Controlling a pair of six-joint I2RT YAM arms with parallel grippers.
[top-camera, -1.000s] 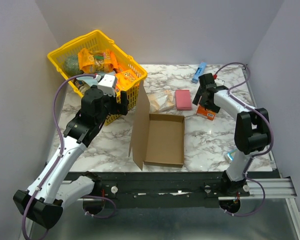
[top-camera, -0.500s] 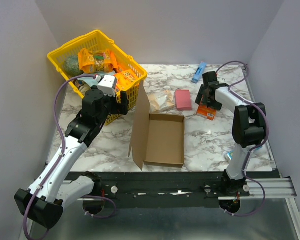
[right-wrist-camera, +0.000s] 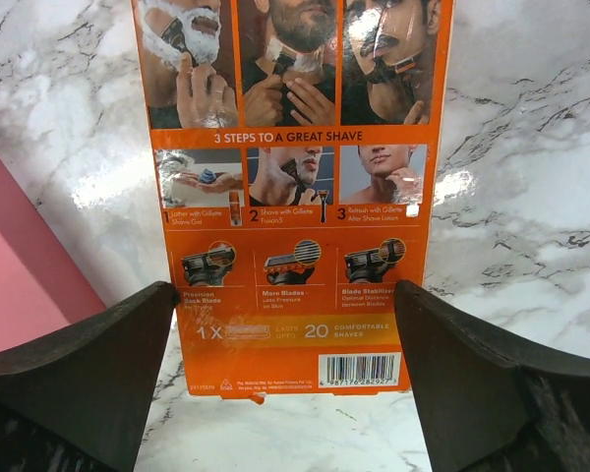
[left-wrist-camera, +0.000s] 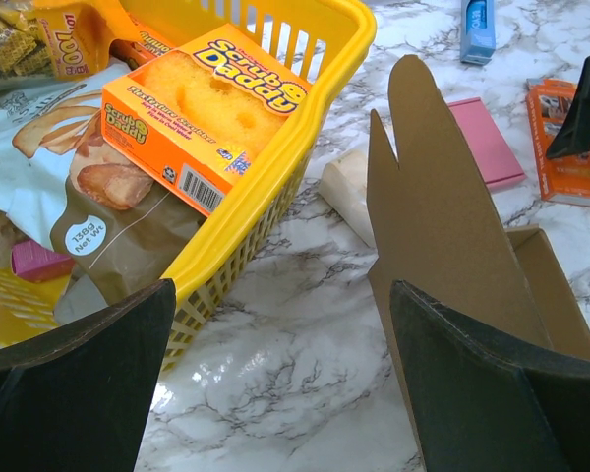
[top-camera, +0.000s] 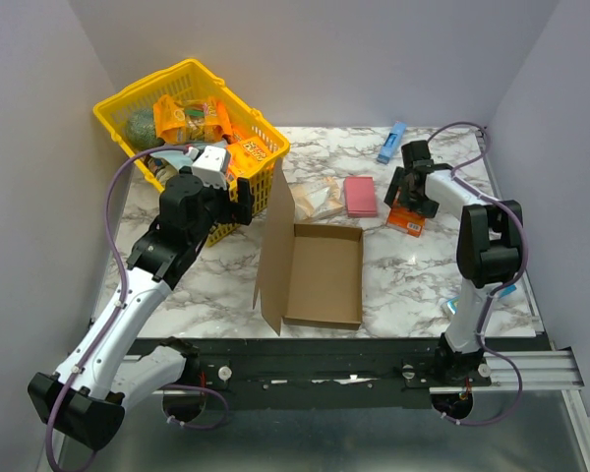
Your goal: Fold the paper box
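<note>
- Jaws on both arms are spread wide and grasp nothing: the left gripper [left-wrist-camera: 280, 295] and the right gripper [right-wrist-camera: 283, 290] each frame open space between their fingers.
- Nearest the arm bases, the paper box [top-camera: 320, 275] lies on the marble table [top-camera: 413, 280] roughly midway between the two arms. It is a shallow brown cardboard tray, open on top.
- One tall flap [left-wrist-camera: 442, 206] stands upright along the box's left side, with a notched top edge.
- Just left of that flap, the left gripper hangs between the flap and the yellow basket [left-wrist-camera: 344, 69], touching neither.
- Beyond the box lie a clear wrapped packet [top-camera: 315, 200] and a flat pink pad [top-camera: 360, 195], side by side.
- Right of the pad, the right gripper hovers straight above an orange Gillette razor pack [right-wrist-camera: 295, 197] lying flat on the marble.
- Inside the basket, an orange Scrub Daddy box [left-wrist-camera: 206, 113] leans on a brown paper bag [left-wrist-camera: 118, 231], among other snack bags.
- Farthest back lies a small blue packet [top-camera: 390, 143], well apart from the box.
</note>
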